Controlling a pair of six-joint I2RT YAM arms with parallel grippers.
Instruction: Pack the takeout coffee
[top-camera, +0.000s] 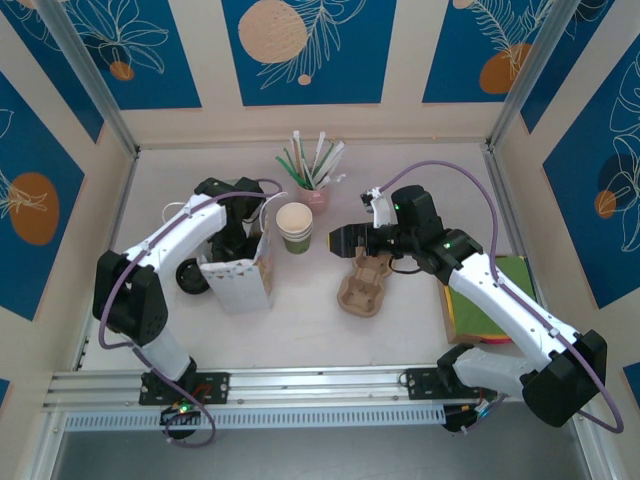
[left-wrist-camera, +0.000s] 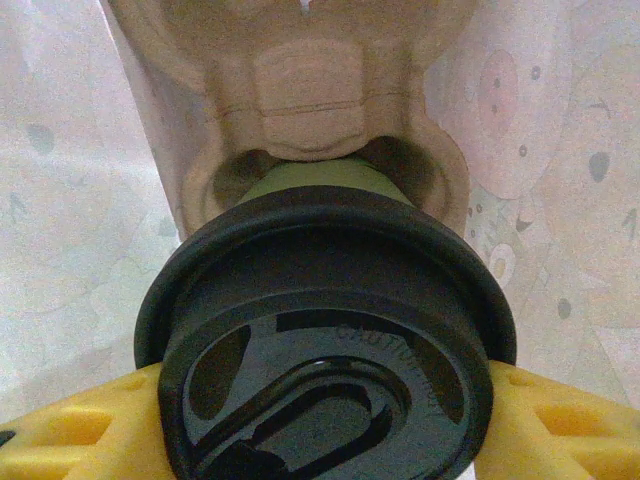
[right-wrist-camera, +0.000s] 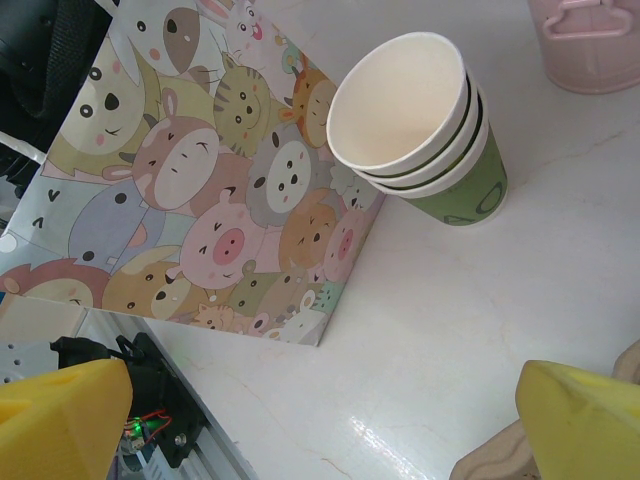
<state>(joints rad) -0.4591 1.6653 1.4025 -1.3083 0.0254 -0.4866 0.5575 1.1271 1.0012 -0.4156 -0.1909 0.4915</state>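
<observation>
Yellow fingers of the left gripper clamp the coffee by its black lid inside the bag, with the cup seated in a pulp tray. Right gripper, right of the bag, gapes wide and empty. Cup stack stands just beside the bag.

You have bright, even overhead light on the pale glossy tabletop, with soft shadows. Your left wrist view is hazy; the round black plastic lid looks blurred, perhaps too close.
</observation>
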